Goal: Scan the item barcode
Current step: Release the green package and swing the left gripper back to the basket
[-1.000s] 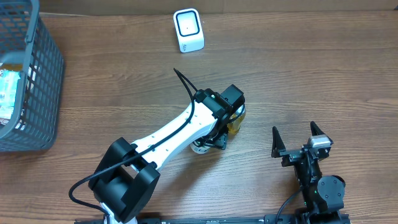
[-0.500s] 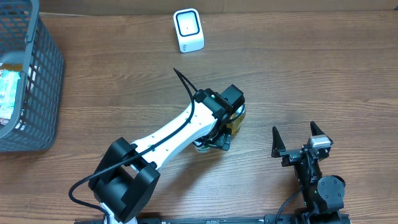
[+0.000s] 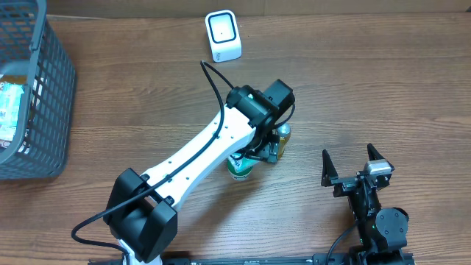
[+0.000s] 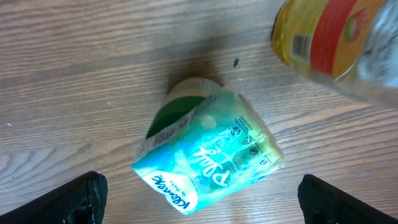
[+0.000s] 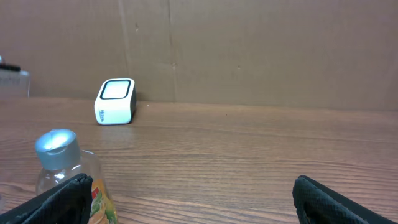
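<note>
Left tool [image 3: 266, 147] has opened wide and moved a bit farther back. Nearest, the right tool [image 3: 348, 154] sits spread too, holding nothing. The blue packet [image 4: 208, 152] lies slanted on a green cup, right under the left tool. The scanner [image 3: 223, 35] stands far back.

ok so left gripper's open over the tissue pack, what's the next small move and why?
Probably lift the left gripper up and away from the tissue pack. Its jaws stand open either side of it, it lies free on a green cup, far from the scanner. Mind the bottle close by.
</note>
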`<state>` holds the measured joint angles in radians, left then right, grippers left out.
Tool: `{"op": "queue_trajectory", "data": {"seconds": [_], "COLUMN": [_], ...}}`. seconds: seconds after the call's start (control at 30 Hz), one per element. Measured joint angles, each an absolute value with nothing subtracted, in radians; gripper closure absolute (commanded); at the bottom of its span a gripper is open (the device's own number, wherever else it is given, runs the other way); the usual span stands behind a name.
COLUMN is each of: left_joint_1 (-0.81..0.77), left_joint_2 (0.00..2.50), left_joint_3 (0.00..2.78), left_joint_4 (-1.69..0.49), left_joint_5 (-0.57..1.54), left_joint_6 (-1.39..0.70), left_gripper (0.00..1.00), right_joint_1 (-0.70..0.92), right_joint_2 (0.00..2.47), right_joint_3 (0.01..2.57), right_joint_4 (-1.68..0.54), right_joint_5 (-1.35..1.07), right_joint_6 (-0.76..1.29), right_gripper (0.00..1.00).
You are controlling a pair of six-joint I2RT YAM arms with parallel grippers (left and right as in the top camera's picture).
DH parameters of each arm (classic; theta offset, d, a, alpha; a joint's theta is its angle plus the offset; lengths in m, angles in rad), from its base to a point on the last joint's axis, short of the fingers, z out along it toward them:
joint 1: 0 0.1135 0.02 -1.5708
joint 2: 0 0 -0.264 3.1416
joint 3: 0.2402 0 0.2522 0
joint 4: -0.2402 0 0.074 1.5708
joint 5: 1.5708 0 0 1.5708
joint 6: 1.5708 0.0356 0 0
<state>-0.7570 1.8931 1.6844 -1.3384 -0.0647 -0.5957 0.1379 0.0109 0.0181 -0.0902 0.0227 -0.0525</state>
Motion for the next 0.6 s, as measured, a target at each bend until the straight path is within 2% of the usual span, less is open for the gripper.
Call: {"op": "queue_trajectory", "data": {"seconds": [0.6], "left_joint_1": [-0.728], "left_joint_2": [1.893], "left_joint_3": [1.956], "left_joint_4": [-1.426], "left_joint_5": [-0.065], "left_joint_6": [-0.558], "left_gripper": [0.01], "right_joint_1": [0.138], "right_joint_2": [0.011], "right_joint_3": [0.018], "right_joint_4": [-0.089], "right_joint_5": [0.023], "right_joint_6": [-0.052], "right_gripper": [0.0]}}
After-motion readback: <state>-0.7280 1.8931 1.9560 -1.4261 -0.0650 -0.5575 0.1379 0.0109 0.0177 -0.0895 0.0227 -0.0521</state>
